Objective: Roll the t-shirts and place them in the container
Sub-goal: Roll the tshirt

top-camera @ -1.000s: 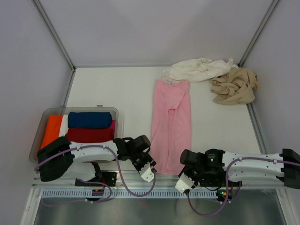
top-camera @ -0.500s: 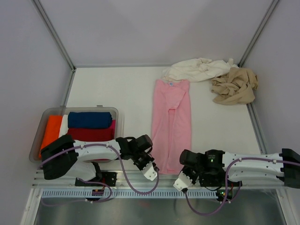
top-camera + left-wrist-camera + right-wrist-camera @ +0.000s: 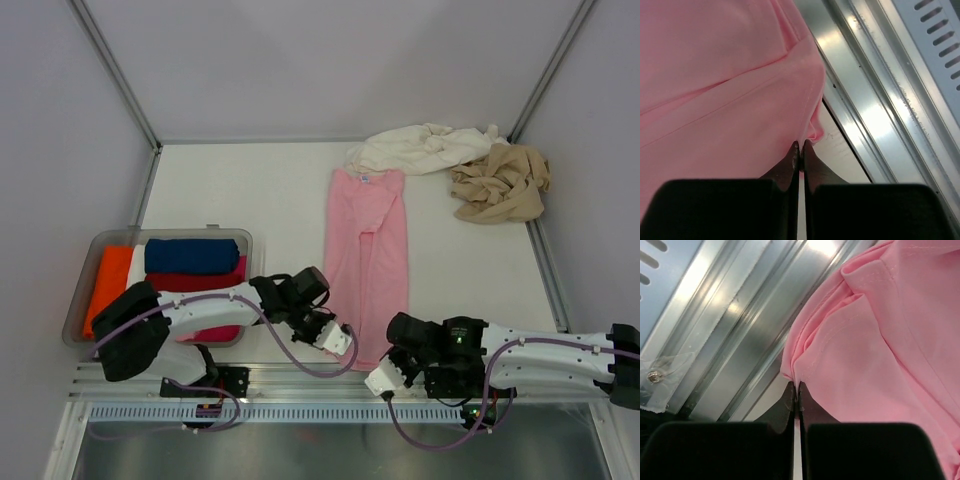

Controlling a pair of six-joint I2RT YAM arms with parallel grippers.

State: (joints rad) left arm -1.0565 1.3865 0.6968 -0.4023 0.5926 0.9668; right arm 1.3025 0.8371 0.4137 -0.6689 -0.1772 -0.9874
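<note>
Three t-shirts lie on the white worktop (image 3: 240,190). The only label in sight is a small pale tag (image 3: 366,177) inside the collar of the light pink t-shirt (image 3: 366,265); anything printed on it is too small to read.

The pink t-shirt is spread flat near the middle of the worktop and folded into a narrow strip. Its long axis runs from far to near, with the collar at the far end and the hem at the near edge, just beside the aluminium rail (image 3: 300,375).

The left gripper (image 3: 346,342) is at the hem's left corner and the right gripper (image 3: 380,378) at its right corner. In each wrist view the black fingers are pressed together, with the pink edge bunched and pinched at their tips. Both grippers are therefore closed on the hem of the pink t-shirt.

The cream-white t-shirt (image 3: 425,148) lies crumpled at the far edge, its near side touching the pink collar. The tan-beige t-shirt (image 3: 500,183) is heaped against it in the far right corner.

At the left, well apart from the pink strip, a clear plastic tray (image 3: 78,305) holds a navy roll (image 3: 190,256), a red roll (image 3: 195,288) and an orange piece (image 3: 108,280). The left arm reaches over the tray's near right corner. Nothing lies on top of the pink t-shirt.
</note>
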